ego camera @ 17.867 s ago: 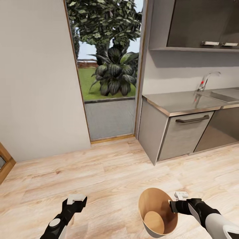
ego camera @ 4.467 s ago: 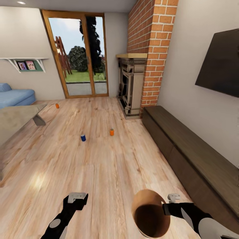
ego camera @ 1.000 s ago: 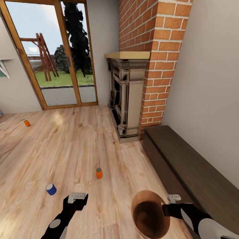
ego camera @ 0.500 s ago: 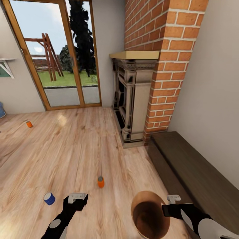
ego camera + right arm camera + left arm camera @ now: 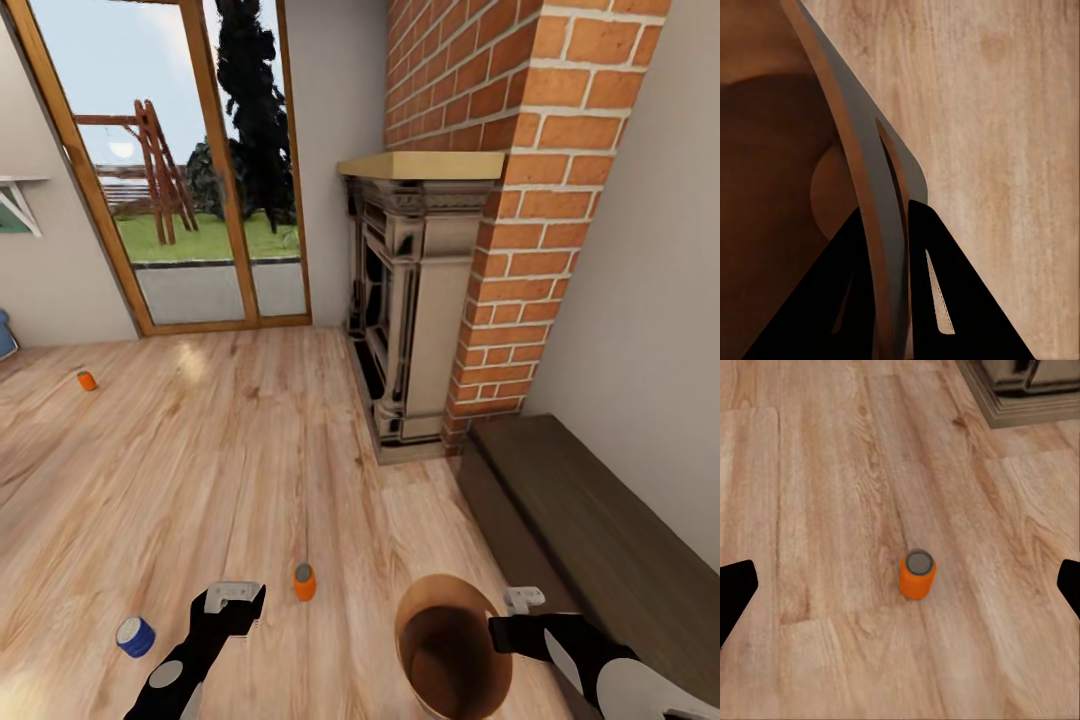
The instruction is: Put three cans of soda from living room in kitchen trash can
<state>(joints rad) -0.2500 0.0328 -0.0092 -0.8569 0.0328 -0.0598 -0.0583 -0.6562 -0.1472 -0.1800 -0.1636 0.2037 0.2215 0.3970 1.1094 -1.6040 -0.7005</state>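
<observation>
Pale matt wood-plank floor [image 5: 200,470], rough red brick fireplace [image 5: 520,150], wood-brown smooth inside of the tash can [image 5: 440,650].

Bright daylight from the glass door [image 5: 170,170] glares softly on the floor [image 5: 190,360]; renders sharp.

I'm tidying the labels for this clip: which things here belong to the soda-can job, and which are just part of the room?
Part of the job:
- near orange can, standing on the floor
- blue can
- far orange can
- bin, its rim pinched by the right gripper
- left gripper, open

Just there:
- brick fireplace
- dark low cabinet
- glass door
</observation>
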